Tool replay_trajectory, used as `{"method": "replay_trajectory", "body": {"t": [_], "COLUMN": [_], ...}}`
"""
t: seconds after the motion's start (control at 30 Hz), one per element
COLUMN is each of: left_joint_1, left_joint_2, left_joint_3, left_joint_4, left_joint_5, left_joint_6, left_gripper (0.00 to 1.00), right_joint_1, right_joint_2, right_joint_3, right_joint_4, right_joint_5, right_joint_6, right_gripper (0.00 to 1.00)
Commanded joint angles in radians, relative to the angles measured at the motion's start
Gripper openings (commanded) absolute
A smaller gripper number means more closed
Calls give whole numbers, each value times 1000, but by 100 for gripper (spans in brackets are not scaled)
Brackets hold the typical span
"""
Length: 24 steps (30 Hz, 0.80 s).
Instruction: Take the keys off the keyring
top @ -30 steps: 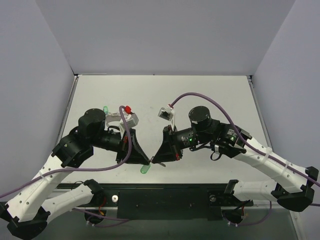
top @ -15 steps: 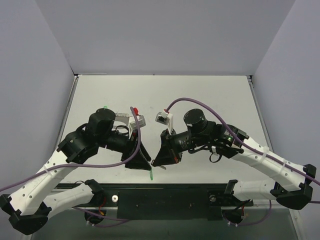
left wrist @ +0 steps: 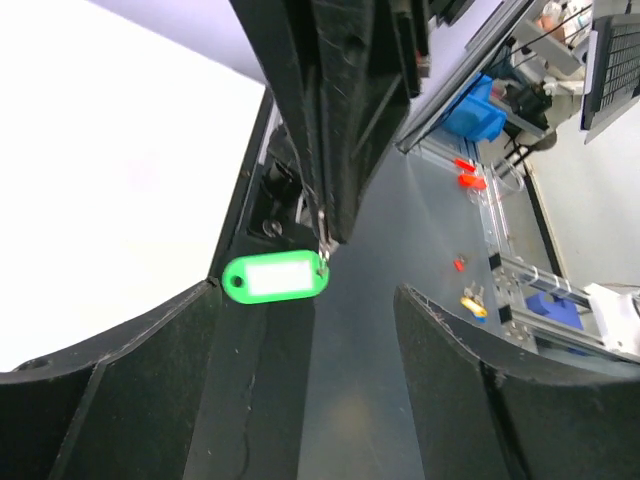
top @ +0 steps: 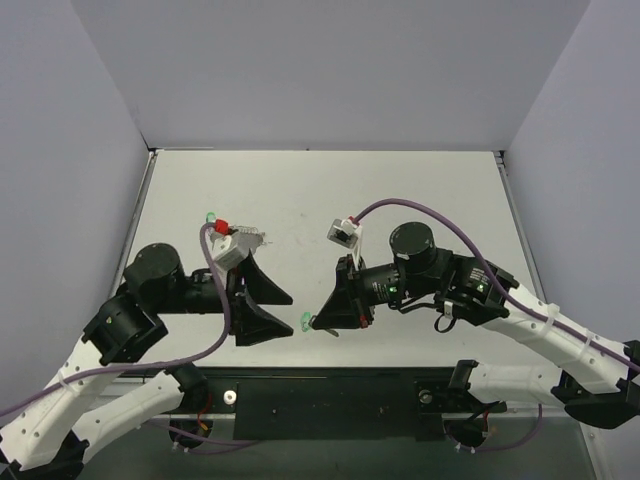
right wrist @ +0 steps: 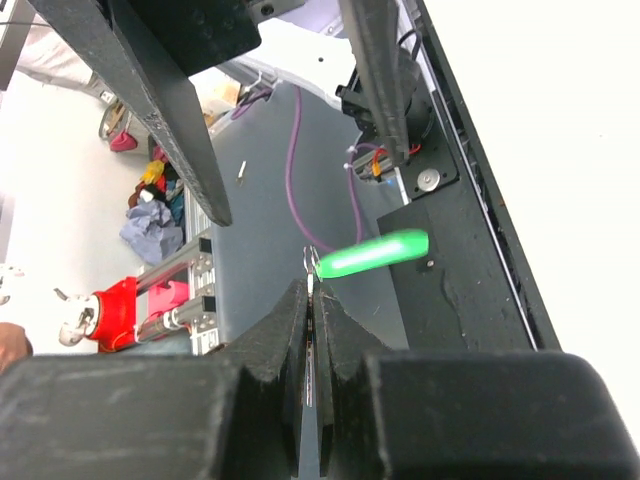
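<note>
I'm seeing the green key (left wrist: 275, 277) tag dangling from the keyring (left wrist: 322, 251), which my right gripper (top: 317, 321) is pinching tight. My left gripper (top: 276, 314) is standing spread wide just beside the tag, having released it and backed leftward since a second ago.

Light grey table (top: 400, 190), matte, boxed in by plain grey walls (top: 330, 70) on three sides. Black plate (top: 330, 395) runs along its near edge. Off the table, wrist views catch lab clutter: blue bin (left wrist: 478, 108), aluminium framing (left wrist: 522, 272), heap of crumpled cloth (right wrist: 150, 230), red-and-white object (right wrist: 105, 305) on the floor, blurred.
</note>
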Motion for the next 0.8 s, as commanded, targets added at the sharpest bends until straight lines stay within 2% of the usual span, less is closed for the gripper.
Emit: {"method": "replay_trajectory", "body": {"t": [0.0, 0.13, 0.23, 0.33, 0.77], "left_joint_1": [5, 2, 2, 2, 3], "left_joint_2": [-118, -168, -194, -213, -267], "left_joint_3": [-132, -230, -316, -369, -382], "left_joint_4": [333, 463, 681, 792, 806], "left_joint_5": [-38, -106, -138, -189, -275], "left_joint_6": [-112, -181, -267, -313, -286], "left_gripper": [80, 79, 74, 70, 60], "right_joint_1": [-1, -7, -8, -10, -13], "right_joint_2": [-36, -45, -52, -56, -73], "right_joint_3": [-23, -59, -91, -117, -158], "right_joint_4": [107, 196, 308, 397, 558], "right_joint_5": [51, 74, 96, 135, 181], "right_joint_6": [35, 104, 182, 241, 364], "right_gripper": [0, 0, 0, 0, 0]}}
